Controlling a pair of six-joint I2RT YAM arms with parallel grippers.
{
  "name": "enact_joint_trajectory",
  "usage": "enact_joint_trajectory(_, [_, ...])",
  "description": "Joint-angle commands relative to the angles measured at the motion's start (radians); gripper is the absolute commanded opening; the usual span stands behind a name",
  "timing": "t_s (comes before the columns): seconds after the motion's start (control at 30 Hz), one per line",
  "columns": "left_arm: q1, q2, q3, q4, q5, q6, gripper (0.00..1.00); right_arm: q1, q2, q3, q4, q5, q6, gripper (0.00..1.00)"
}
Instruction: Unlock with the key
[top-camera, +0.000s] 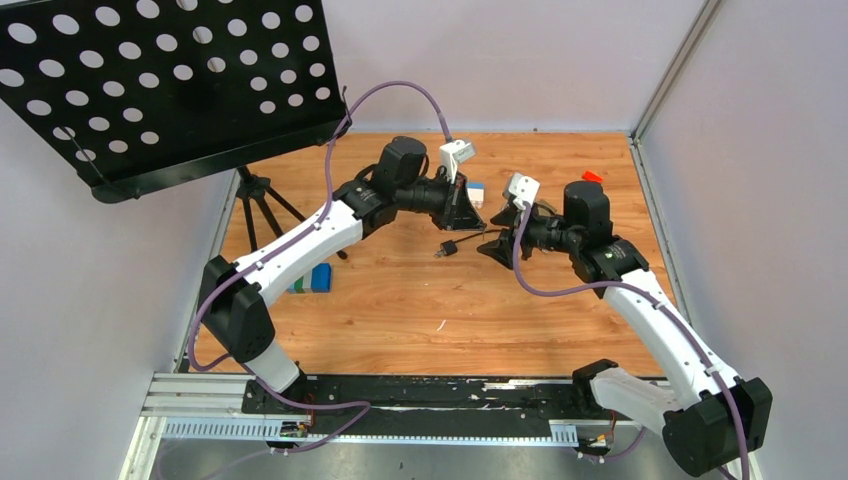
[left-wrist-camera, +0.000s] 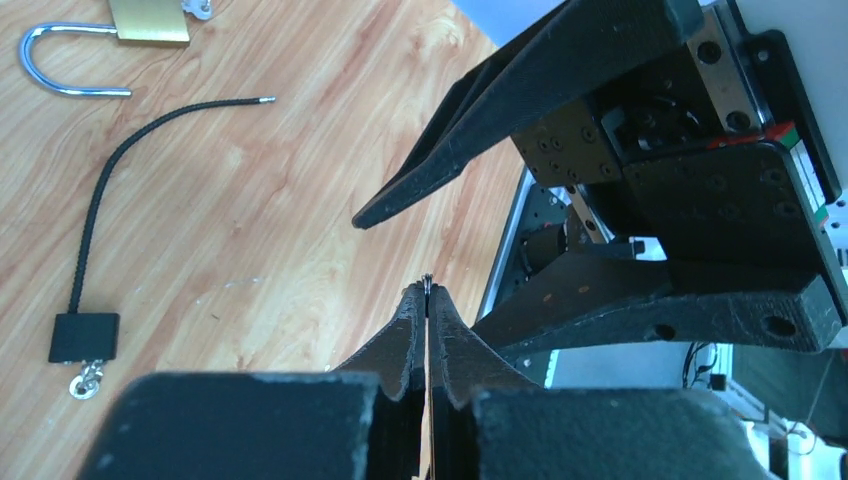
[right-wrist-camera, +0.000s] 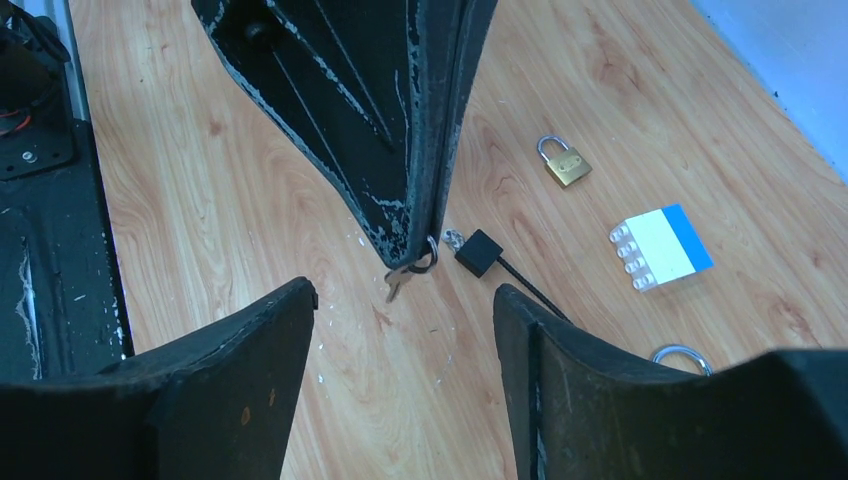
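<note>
The left gripper (right-wrist-camera: 416, 248) reaches in from the top of the right wrist view with its jaws clenched flat against each other, pinching the key (right-wrist-camera: 396, 284) at their very tip. The thin grey blade pokes out below the tip at a slant and its small wire ring (right-wrist-camera: 428, 257) loops out beside it. The key hangs above the wooden tabletop (right-wrist-camera: 230, 200), not resting on it. The right gripper (right-wrist-camera: 405, 296) faces it with its jaws released and a wide gap between them. The key sits right at the mouth of that gap, about midway between the two fingertips and touching neither. Just beyond the key, on the table, lies the black block (right-wrist-camera: 478, 251) of a cable lock, its braided cable trailing away. Farther off stand a small brass padlock (right-wrist-camera: 566, 163) and a white-and-blue toy brick (right-wrist-camera: 662, 245). The left wrist view shows a larger brass padlock (left-wrist-camera: 150, 20) with its shackle swung open, well apart from both grippers.
</note>
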Motion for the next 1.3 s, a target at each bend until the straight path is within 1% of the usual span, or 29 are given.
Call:
enact_joint_trajectory(0.0, [-0.007,-0.019,0.007,0.064,-0.029,-0.11,0.0,0.011,-0.003,-0.01,0.073,0.01,0.026,0.64])
enact_joint_trajectory(0.17, [-0.02,-0.015,0.004,0.07,-0.017,-0.148,0.0,0.023,0.005,-0.022,0.112,0.119,0.035,0.53])
enact_joint_trajectory(0.33, [-0.02,-0.018,-0.005,0.073,-0.016,-0.166,0.0,0.038,0.002,-0.036,0.125,0.184,0.012,0.41])
enact_joint_trajectory(0.43, [-0.02,-0.021,-0.009,0.074,-0.015,-0.17,0.0,0.039,-0.003,-0.04,0.126,0.195,0.007,0.3])
enact_joint_trajectory(0.57, [-0.019,-0.03,-0.017,0.075,-0.019,-0.168,0.0,0.039,-0.011,-0.039,0.117,0.207,-0.007,0.1])
enact_joint_trajectory(0.67, [-0.019,-0.039,-0.025,0.07,-0.027,-0.161,0.0,0.038,-0.021,-0.041,0.111,0.21,-0.018,0.01])
enact_joint_trajectory(0.7, [-0.019,-0.041,-0.027,0.068,-0.031,-0.159,0.0,0.038,-0.024,-0.041,0.109,0.209,-0.02,0.0])
enact_joint_trajectory(0.8, [-0.017,-0.046,-0.031,0.068,-0.036,-0.157,0.0,0.038,-0.03,-0.044,0.099,0.207,-0.036,0.0])
enact_joint_trajectory(0.87, [-0.015,-0.053,-0.03,0.065,-0.04,-0.151,0.0,0.038,-0.038,-0.048,0.085,0.206,-0.058,0.03])
enact_joint_trajectory(0.97, [-0.005,-0.061,-0.041,0.067,-0.042,-0.148,0.0,0.037,-0.061,-0.052,0.056,0.19,-0.09,0.17])
enact_joint_trajectory(1.0, [0.002,-0.065,-0.048,0.08,-0.034,-0.157,0.0,0.036,-0.068,-0.052,0.042,0.18,-0.101,0.23])
enact_joint_trajectory(1.07, [0.017,-0.067,-0.068,0.125,-0.001,-0.195,0.0,0.035,-0.08,-0.055,0.031,0.151,-0.108,0.31])
enact_joint_trajectory(1.17, [0.033,-0.063,-0.097,0.201,0.049,-0.274,0.0,0.035,-0.085,-0.052,0.026,0.114,-0.113,0.41])
enact_joint_trajectory(1.27, [0.035,-0.062,-0.122,0.269,0.088,-0.33,0.0,0.035,-0.084,-0.06,0.039,0.096,-0.115,0.47])
